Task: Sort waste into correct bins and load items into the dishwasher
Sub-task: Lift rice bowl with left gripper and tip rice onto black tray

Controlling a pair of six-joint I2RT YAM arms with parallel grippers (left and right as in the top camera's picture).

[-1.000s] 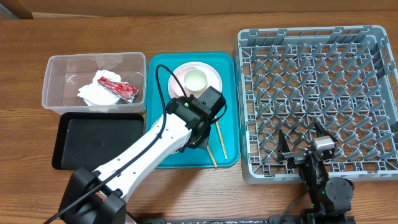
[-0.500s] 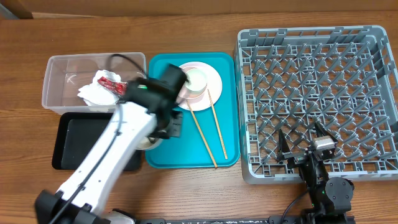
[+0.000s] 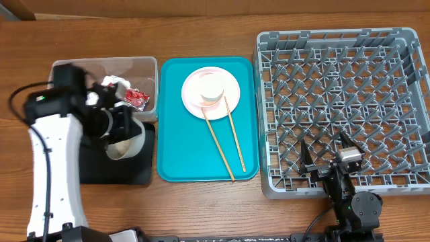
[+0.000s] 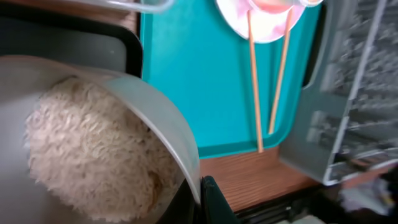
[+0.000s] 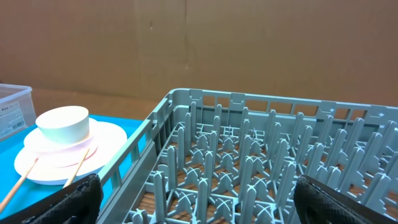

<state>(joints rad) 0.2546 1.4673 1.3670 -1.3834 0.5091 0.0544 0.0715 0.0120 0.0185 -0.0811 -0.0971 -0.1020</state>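
My left gripper (image 3: pixel 125 126) is shut on the rim of a pale round bowl (image 3: pixel 127 142), held tilted over the black tray (image 3: pixel 94 171). In the left wrist view the bowl (image 4: pixel 130 106) holds white rice (image 4: pixel 87 155), with the rim pinched between my fingertips (image 4: pixel 208 202). The clear tub (image 3: pixel 67 87) holds a red wrapper (image 3: pixel 136 99) and a white tissue (image 3: pixel 111 84). A white cup (image 3: pixel 213 85) stands on a pale pink plate (image 3: pixel 195 94), and two chopsticks (image 3: pixel 235 134) lie beside it. My right gripper (image 3: pixel 329 158) hangs open over the front edge of the grey dish rack (image 3: pixel 342 87).
The plate and chopsticks lie on a teal serving tray (image 3: pixel 181 148) between the bins and the rack. In the right wrist view the rack's upright pegs (image 5: pixel 249 162) fill the space between my fingers, with the cup (image 5: pixel 62 124) to the left.
The left arm has swung left from the teal tray, carrying the bowl over the black tray. Plate, cup and chopsticks are now uncovered. The right arm has not moved.
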